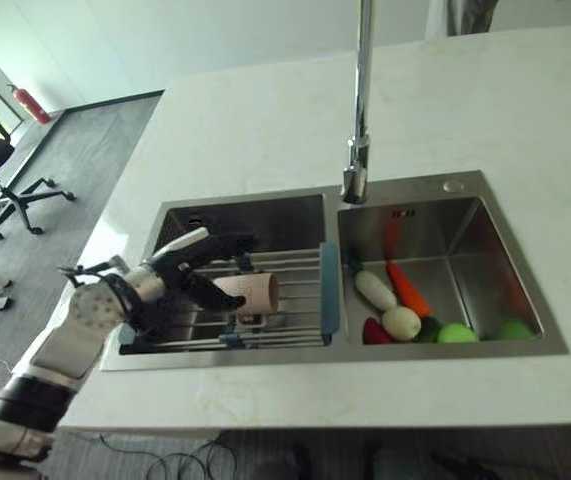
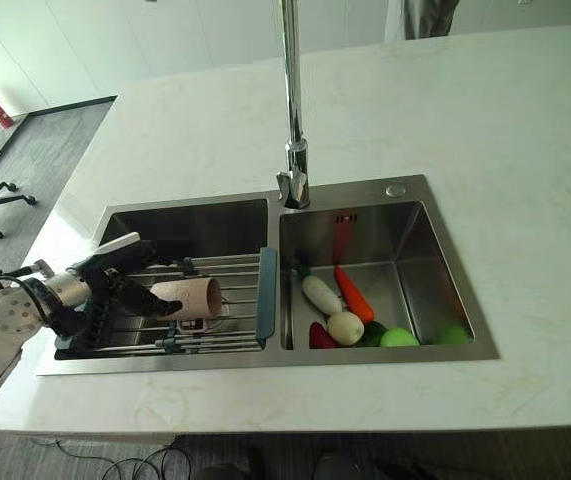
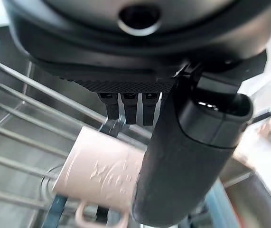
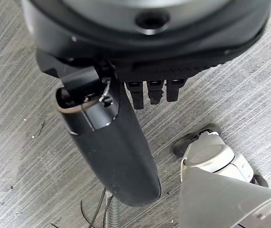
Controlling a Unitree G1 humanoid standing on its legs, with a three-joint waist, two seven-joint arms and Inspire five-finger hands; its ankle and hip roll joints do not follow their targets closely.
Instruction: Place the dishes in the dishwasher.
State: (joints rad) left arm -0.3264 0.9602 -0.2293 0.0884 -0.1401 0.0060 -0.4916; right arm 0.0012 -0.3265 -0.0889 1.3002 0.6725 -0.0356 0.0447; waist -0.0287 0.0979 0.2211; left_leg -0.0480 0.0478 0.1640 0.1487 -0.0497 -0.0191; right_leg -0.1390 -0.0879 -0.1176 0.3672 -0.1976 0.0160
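Reaching into the left sink basin, left hand (image 1: pixel 190 268) has fingers (image 1: pixel 210 292) spread apart over pink mug (image 1: pixel 250 294) lying on wire rack (image 1: pixel 300 300). Right hand (image 4: pixel 111 142) hangs above grey floor (image 4: pixel 12 156), fingers slack and apart.

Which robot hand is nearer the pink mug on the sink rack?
Left. The left robot hand reaches over the rack, its fingers at the pink mug. The right robot hand hangs above the floor, away from the sink.

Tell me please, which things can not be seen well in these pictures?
- The dark red vegetable in the right basin: half covered by the round white one.
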